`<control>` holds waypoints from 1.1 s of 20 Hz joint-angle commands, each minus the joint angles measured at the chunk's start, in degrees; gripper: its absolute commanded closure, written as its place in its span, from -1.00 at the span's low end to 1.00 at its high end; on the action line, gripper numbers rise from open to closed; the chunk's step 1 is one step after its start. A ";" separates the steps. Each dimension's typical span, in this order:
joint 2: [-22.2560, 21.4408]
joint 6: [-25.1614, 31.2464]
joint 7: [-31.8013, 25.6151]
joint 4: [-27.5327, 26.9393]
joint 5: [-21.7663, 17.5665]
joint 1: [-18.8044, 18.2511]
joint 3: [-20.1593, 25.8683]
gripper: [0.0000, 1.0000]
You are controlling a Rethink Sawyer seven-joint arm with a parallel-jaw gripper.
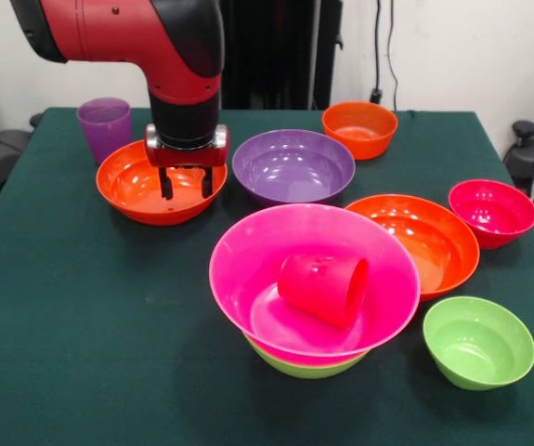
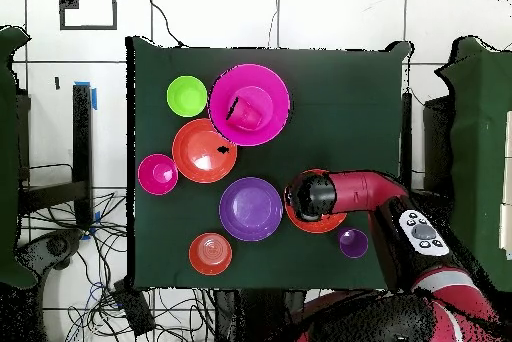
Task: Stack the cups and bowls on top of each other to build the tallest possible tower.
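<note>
My gripper (image 1: 186, 184) is open, with its fingertips down inside a wide orange bowl (image 1: 123, 181) at the far left and nothing between them. The tower is a wide hot pink bowl (image 1: 248, 243) nested in a lime green bowl (image 1: 306, 366) near the front. A red-pink cup (image 1: 324, 288) lies on its side inside the pink bowl. A translucent purple cup (image 1: 104, 128) stands upright behind the orange bowl. In the overhead view the arm (image 2: 345, 193) covers the gripper and most of that orange bowl (image 2: 322, 224).
Loose on the green table (image 1: 81, 325) are a purple bowl (image 1: 293, 165), a small orange bowl (image 1: 359, 128), a wide orange bowl (image 1: 424, 243), a small red-pink bowl (image 1: 491, 212) and a small lime green bowl (image 1: 478, 341).
</note>
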 commanded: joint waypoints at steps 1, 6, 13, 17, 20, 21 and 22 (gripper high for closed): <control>-0.48 4.53 -2.93 -4.19 2.57 2.60 5.31 -1.00; -1.53 9.28 -3.44 -5.75 5.03 3.81 4.94 -1.00; -2.26 10.61 -3.87 -5.73 6.19 4.03 4.81 -1.00; -2.68 11.75 -4.11 -5.91 6.52 4.30 4.83 -1.00; -3.11 12.68 -4.07 -6.08 6.98 4.63 4.67 -1.00; -2.65 12.64 -4.13 -6.52 6.98 4.62 4.71 -1.00; -2.51 12.62 -4.15 -6.63 7.05 4.58 4.80 -1.00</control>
